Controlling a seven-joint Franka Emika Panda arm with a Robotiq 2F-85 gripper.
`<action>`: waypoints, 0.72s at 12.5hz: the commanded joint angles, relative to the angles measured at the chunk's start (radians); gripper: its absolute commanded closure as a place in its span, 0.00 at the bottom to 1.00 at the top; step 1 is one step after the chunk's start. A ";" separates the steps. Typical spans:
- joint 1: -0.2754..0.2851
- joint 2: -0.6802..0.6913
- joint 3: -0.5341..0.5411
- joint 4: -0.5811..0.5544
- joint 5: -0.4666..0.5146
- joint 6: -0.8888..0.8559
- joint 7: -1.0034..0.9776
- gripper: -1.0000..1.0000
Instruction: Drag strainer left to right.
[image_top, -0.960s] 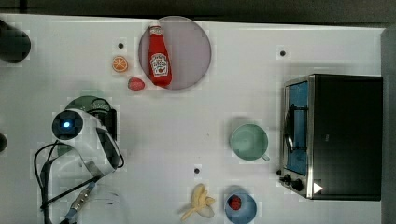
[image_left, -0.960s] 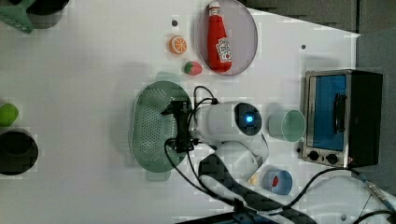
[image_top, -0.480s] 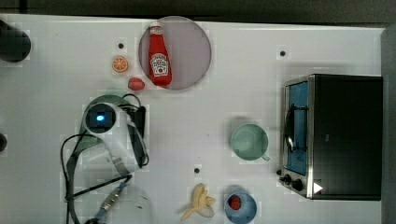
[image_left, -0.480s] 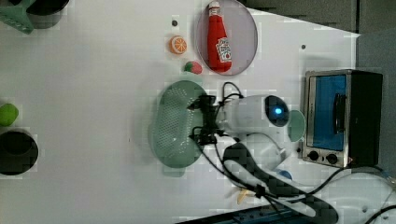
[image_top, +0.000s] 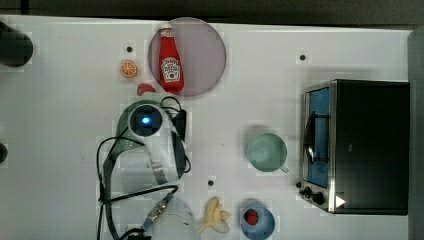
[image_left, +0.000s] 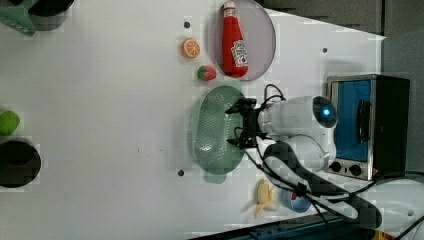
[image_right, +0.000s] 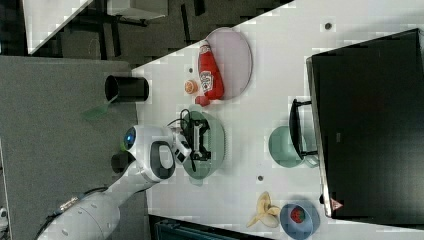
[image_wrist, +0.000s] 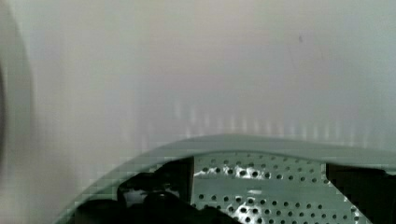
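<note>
Inside the strainer (image_left: 212, 131), near its rim on the left view's right, my end effector (image_left: 239, 123) reaches down with its fingers spread against the perforated wall, gripping nothing; I judge that lets me push the strainer sideways without lifting it. It sits on the tabletop (image_left: 100, 125) just below the strawberry (image_left: 206, 73) and the plate (image_left: 260, 30) with the ketchup bottle (image_left: 234, 40).

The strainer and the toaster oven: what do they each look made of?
The strainer looks like matte plastic: pale mint green, one moulded piece, with rows of tiny holes and a soft sheen in the wrist view. The toaster oven looks like metal, with a dark casing, a bright silvery front frame and a glass-like door with a bluish reflection; its finish is hard to judge.
</note>
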 joint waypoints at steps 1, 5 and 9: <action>-0.045 -0.046 -0.048 -0.020 -0.005 -0.010 -0.164 0.00; -0.055 -0.056 -0.120 -0.039 -0.005 -0.009 -0.238 0.00; -0.058 -0.056 -0.181 -0.042 -0.005 -0.008 -0.294 0.00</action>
